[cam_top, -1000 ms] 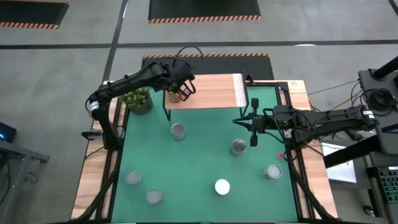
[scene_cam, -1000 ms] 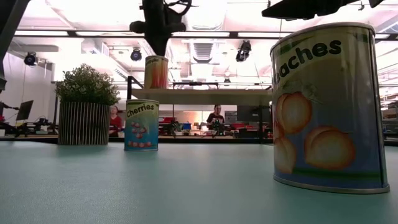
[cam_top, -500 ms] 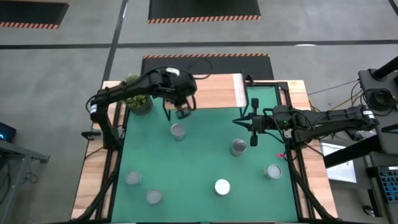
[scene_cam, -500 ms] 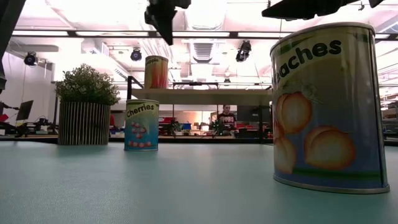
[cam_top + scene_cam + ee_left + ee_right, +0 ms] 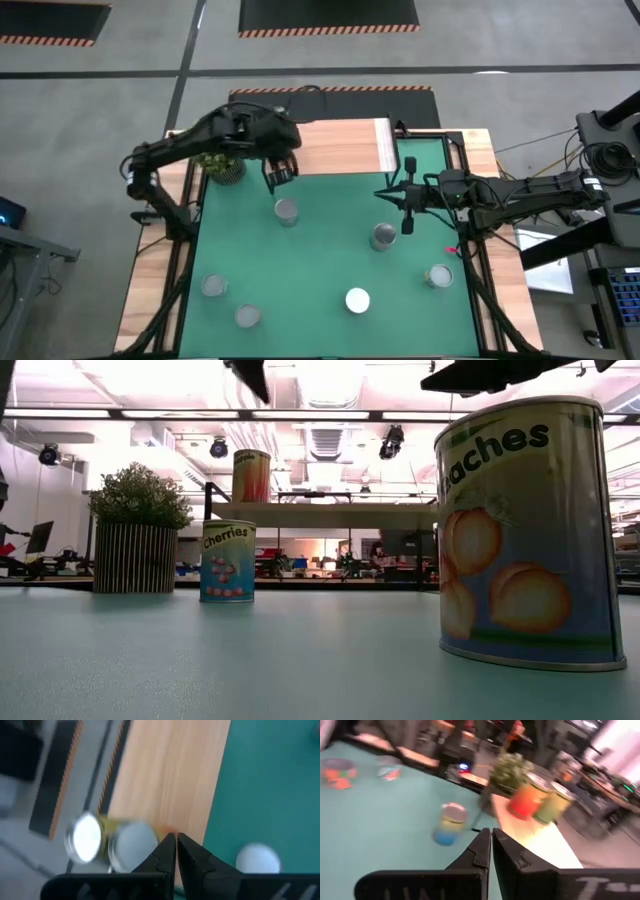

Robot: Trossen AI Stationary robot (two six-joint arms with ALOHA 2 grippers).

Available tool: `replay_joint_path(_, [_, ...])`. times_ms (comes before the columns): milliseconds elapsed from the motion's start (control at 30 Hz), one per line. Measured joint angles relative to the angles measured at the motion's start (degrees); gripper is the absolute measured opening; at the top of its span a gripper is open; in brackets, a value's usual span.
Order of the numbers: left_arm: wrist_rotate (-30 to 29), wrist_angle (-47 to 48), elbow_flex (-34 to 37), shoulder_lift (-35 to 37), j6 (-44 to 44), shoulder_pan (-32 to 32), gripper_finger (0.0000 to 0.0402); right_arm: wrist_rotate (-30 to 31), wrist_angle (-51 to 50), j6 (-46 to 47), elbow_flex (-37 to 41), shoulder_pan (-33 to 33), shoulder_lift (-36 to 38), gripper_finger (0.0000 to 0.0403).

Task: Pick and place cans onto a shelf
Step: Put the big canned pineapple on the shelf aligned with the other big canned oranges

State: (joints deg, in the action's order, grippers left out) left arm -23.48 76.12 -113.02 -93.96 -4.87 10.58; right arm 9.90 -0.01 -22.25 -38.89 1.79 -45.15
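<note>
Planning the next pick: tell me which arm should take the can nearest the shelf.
Left, probably. The left gripper, shut and empty, hangs at the shelf's front edge, just above that can. The right gripper, also shut, sits farther away, nearer another can.

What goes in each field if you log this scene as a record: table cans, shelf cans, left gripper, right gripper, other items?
table cans: six table cans, upright, spread over the green table
shelf cans: two shelf cans, side by side on the shelf, at its end near the plant
left gripper: left gripper shut, empty, over the shelf's front edge
right gripper: right gripper shut, empty, above the table's right half
other items: potted plant beside the shelf
</note>
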Motion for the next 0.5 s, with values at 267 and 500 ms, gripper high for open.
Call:
replay_joint_path(267, [-4.1,-26.8,20.3,11.2,-7.3,0.0,0.0,7.7,-2.6,6.7,-4.4,-2.4,-7.1,0.0009])
replay_joint_path(500, [-7.0,-43.7,38.7,22.5,-11.6,0.1,0.0,5.9,-5.8,7.6,-14.6,-7.1,-19.8,0.0009])
